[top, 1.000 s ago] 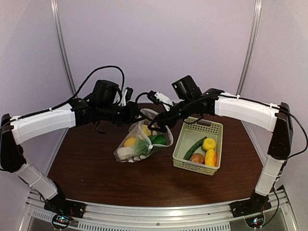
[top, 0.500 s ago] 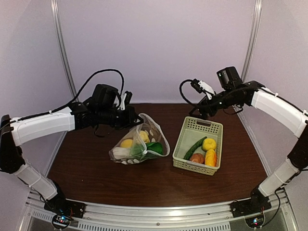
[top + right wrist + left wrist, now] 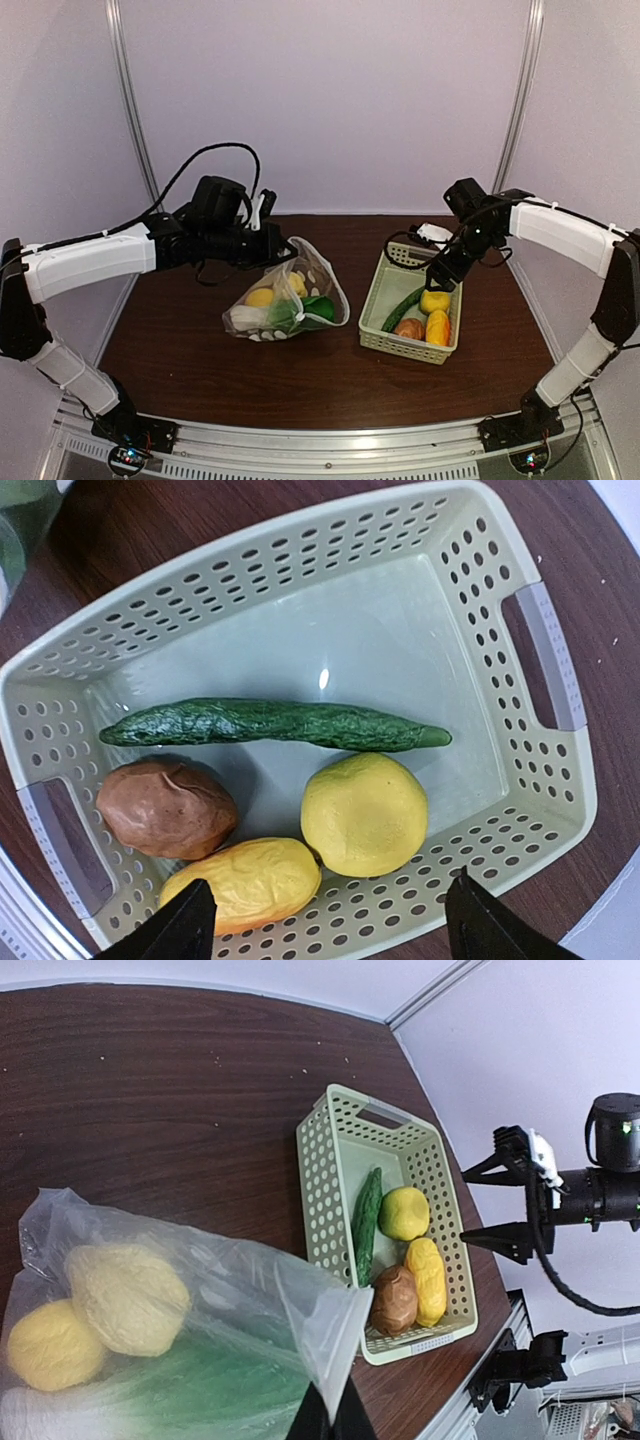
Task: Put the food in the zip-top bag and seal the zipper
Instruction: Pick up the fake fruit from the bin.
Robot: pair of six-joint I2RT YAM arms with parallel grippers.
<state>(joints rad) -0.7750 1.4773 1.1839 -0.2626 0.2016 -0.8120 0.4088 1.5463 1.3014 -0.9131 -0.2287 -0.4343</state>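
The clear dotted zip-top bag (image 3: 290, 300) lies left of centre, holding two yellow lemons (image 3: 128, 1295) and a green leafy vegetable (image 3: 318, 307). My left gripper (image 3: 275, 245) is shut on the bag's mouth edge (image 3: 335, 1345) and holds it up. The pale green basket (image 3: 392, 260) holds a green cucumber (image 3: 270, 724), a yellow lemon (image 3: 364, 813), an orange-yellow piece (image 3: 245, 882) and a brown round piece (image 3: 165, 807). My right gripper (image 3: 440, 275) is open and empty, hovering over the basket's far part; its fingertips (image 3: 185, 925) straddle the lemon and the orange-yellow piece. The zipper cannot be made out.
The dark wood table (image 3: 200, 370) ends at a metal rail at the near edge. Pale walls with two upright metal strips stand behind. A cable loops above my left arm (image 3: 90, 255).
My right gripper left the bag's mouth, swung right and came down over the basket, opening wide. The bag sagged slightly left. My left gripper kept its hold.
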